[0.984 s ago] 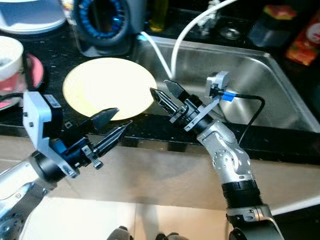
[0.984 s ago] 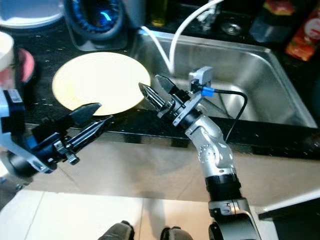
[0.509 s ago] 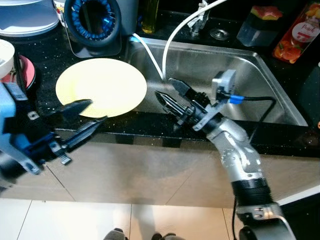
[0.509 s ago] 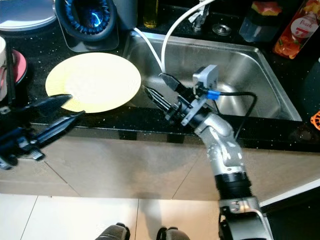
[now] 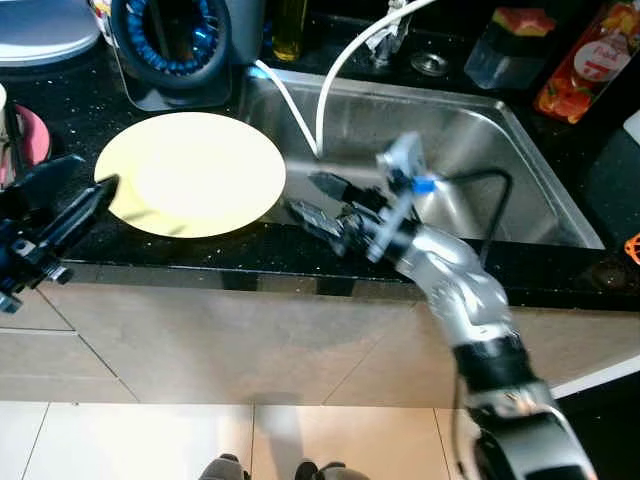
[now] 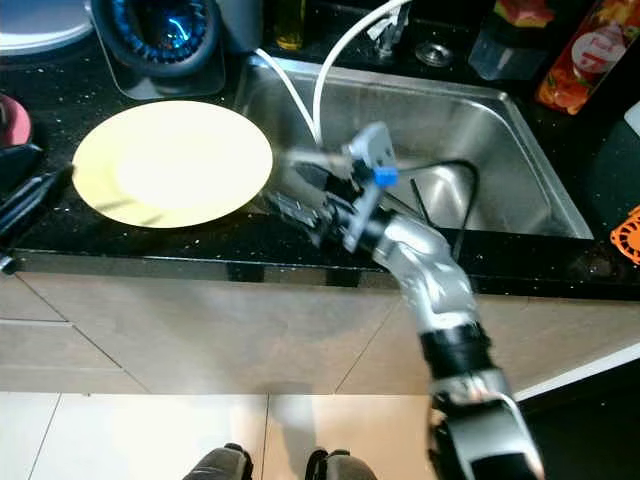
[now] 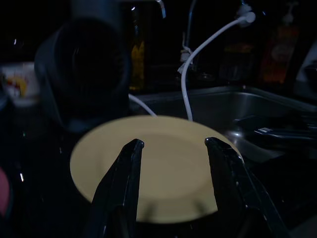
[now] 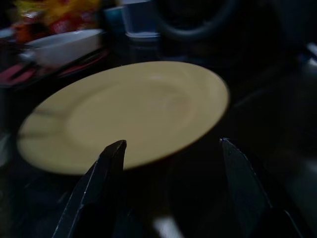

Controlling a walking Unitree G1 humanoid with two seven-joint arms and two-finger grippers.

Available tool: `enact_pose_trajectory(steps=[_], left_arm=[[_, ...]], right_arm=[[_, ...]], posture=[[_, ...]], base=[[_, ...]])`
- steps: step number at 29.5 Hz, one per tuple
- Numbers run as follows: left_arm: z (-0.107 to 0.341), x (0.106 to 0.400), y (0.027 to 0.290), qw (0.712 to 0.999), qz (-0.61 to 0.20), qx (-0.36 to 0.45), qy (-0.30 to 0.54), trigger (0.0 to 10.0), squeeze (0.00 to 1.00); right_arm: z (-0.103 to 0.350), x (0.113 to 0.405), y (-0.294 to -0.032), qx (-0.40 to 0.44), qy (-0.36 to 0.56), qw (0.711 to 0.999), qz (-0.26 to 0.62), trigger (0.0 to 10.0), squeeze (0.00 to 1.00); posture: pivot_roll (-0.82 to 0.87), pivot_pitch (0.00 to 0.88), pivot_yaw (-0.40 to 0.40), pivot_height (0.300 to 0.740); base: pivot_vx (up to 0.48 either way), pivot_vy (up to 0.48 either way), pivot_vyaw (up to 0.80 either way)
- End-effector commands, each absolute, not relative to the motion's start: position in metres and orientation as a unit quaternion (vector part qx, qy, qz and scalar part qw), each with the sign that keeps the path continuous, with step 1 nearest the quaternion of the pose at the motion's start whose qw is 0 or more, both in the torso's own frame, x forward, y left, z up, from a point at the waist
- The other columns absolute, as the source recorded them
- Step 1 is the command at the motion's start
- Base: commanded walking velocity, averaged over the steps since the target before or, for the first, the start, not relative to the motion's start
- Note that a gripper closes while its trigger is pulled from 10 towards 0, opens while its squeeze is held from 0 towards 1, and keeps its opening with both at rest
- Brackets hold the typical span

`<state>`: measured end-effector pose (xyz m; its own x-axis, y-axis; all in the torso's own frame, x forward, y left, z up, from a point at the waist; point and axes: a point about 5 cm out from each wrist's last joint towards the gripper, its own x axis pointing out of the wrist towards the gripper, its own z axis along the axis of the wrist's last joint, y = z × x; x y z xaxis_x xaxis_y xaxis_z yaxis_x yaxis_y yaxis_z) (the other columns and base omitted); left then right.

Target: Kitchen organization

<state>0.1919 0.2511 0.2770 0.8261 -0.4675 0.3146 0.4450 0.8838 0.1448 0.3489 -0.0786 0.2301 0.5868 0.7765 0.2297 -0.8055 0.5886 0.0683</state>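
A pale yellow plate lies flat on the black counter just left of the steel sink. My right gripper is open, its fingers pointing left at the plate's right rim from over the sink's front left corner, a short gap away. My left gripper is open at the plate's left edge, near the counter front. The plate lies ahead of the left fingers in the left wrist view, and the plate fills the space ahead of the right fingers in the right wrist view.
A dark blue round appliance stands behind the plate. A white hose arcs from the tap into the sink. Bottles and a red packet line the back right. A pink dish sits at far left. The counter front edge drops to tiled floor.
The camera has shifted. My left arm has swung out left, its gripper now at the plate's left edge. My right gripper has dropped lower and reached left toward the plate's right rim.
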Motion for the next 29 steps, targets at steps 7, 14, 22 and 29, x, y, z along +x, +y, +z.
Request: enact_pose_trajectory(steps=[7,14,22,29], left_arm=[[0.250,0.182,0.248,0.959,-0.223,0.009,-0.173,10.0,0.00],[0.237,0.187,0.237,0.962,-0.211,0.014,-0.173,10.0,0.00],[0.235,0.196,0.229,0.958,-0.216,0.013,-0.187,10.0,0.00],[0.236,0.198,0.227,0.956,-0.215,0.023,-0.197,10.0,0.00]], right_arm=[[0.230,0.360,-0.070,0.145,-0.036,0.897,0.416,10.0,0.00],[0.236,0.370,-0.062,0.129,-0.027,0.913,0.387,10.0,0.00],[0.233,0.373,-0.058,0.093,-0.010,0.925,0.368,10.0,0.00],[0.235,0.375,-0.058,0.096,-0.009,0.925,0.367,4.5,0.00]], posture=[[0.26,0.146,-0.151,0.740],[0.26,0.146,-0.164,0.740],[0.25,0.144,-0.166,0.740],[0.25,0.142,-0.166,0.740]], base=[[0.000,0.000,0.00],[0.000,0.000,0.00],[0.000,0.000,0.00],[0.000,0.000,0.00]])
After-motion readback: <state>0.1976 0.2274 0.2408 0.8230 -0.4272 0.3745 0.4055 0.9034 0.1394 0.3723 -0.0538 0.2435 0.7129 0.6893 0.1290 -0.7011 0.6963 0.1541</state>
